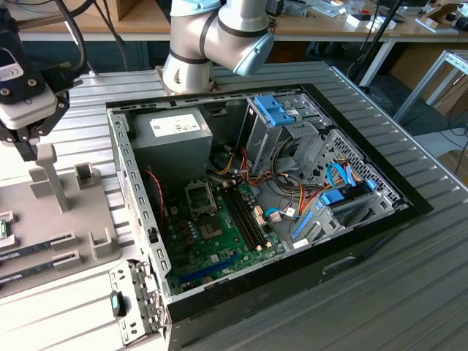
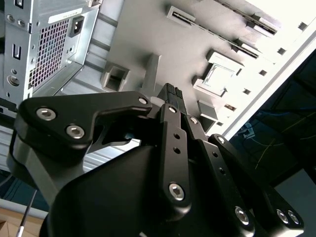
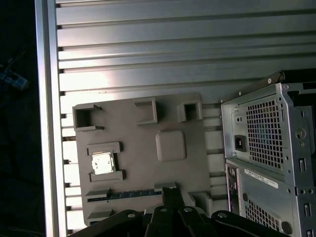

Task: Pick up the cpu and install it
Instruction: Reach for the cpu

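And here's the target: the small flat square cpu (image 3: 102, 163) with its silvery metal top, sitting face-up in a raised bracket nest on the grey moulded fixture plate (image 3: 133, 148). By the look of it this is a light, stiff little piece, but delicate. The smooth metal top would be slippery and the underside easily damaged, so I'd say the sensible hold is across two opposite edges, kept level, never pressing on the face. The black metal fingers (image 3: 170, 195) are pressed together with nothing between them, and they hang above the plate, close to the top of the tall grey upright post. That leaves the cpu well apart from the fingertips, off to one side across the plate and untouched. The plate rests on the ribbed aluminium desk (image 3: 148, 49), just beside the open grey metal computer case (image 3: 266, 148).
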